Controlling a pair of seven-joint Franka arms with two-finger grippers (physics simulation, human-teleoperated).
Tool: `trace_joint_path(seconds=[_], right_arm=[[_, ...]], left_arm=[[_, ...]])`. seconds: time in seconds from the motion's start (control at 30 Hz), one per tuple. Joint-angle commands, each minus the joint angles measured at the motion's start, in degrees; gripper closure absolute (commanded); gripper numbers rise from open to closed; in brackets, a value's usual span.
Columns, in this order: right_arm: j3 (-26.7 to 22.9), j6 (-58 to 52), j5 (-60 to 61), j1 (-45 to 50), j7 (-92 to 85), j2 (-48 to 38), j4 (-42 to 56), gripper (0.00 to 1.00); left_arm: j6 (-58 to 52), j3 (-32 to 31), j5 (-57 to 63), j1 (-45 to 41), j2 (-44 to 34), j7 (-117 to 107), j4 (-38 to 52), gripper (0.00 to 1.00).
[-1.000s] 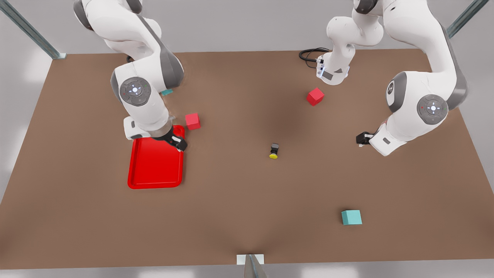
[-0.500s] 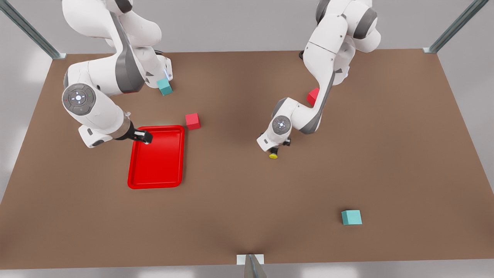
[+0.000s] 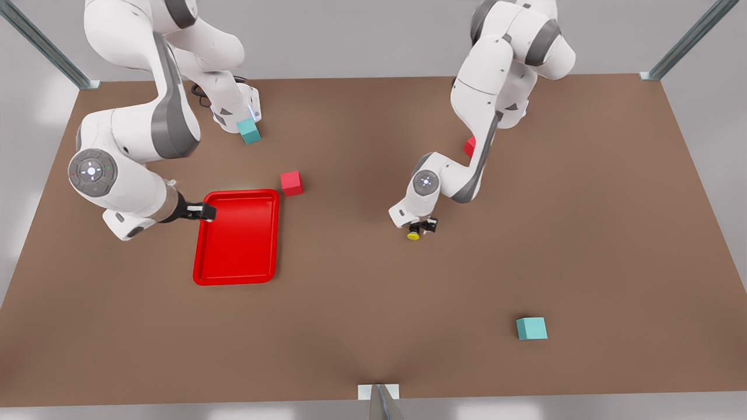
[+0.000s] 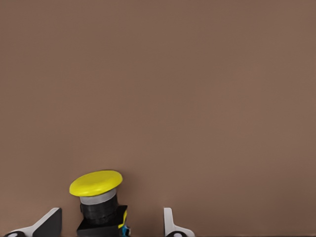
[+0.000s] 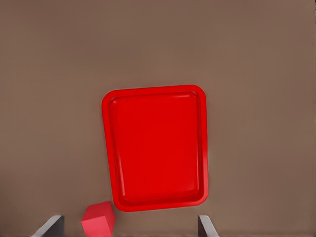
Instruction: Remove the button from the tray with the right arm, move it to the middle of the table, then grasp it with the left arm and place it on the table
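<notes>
The button (image 3: 414, 234), yellow-capped over a dark, grey-boxed body, lies on its side mid-table (image 3: 362, 303) between the left gripper's (image 3: 421, 227) open fingers (image 4: 170, 224). The right gripper (image 3: 201, 211), fingers spread, hovers by the red tray (image 3: 236, 275), which holds nothing.

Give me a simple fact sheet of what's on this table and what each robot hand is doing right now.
button: on the table, near the middle, lying on its side
tray: holds nothing
left gripper: open, fingers either side of the button
right gripper: open, at the tray's far corner
red cubes: one by the tray, one behind the left arm
teal cubes: one far, one near
</notes>
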Motion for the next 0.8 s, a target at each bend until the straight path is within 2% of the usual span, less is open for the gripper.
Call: trace_joint_path(seconds=[0.0,0.2,0.23,0.27,0.43,0.67,0.77], right_arm=[[0.0,-2.1,-0.1,-0.5,-9.0,-0.2,0.0,0.0],[0.3,-2.5,-1.0,-0.3,-9.1,-0.2,0.0,0.0],[0.3,-2.6,-1.0,-0.7,-9.2,-0.3,0.0,0.0],[0.3,-3.2,-1.1,-0.8,-9.1,-0.3,0.1,0.0],[-0.1,-3.2,-1.1,-1.0,-9.3,-0.2,0.2,0.0],[0.2,-3.3,-3.6,-1.7,-9.6,-0.2,0.9,0.0],[0.5,-4.9,-5.1,-2.0,-9.6,-0.5,-0.1,0.0]], left_arm=[[1.5,0.0,0.2,-0.2,0.1,5.4,-0.5,0.0],[1.5,0.1,0.2,-0.1,-0.3,5.8,-2.0,0.0],[1.5,0.1,0.2,-0.1,-0.3,6.1,-2.0,0.06],[1.5,0.2,0.2,0.1,-0.3,6.1,-2.0,0.28],[0.5,0.4,0.2,0.1,-0.8,6.1,-1.9,0.31],[0.0,0.4,0.2,0.1,-1.0,6.1,-1.9,0.49],[0.0,0.4,0.2,0.1,-0.8,6.1,-1.8,0.5]])
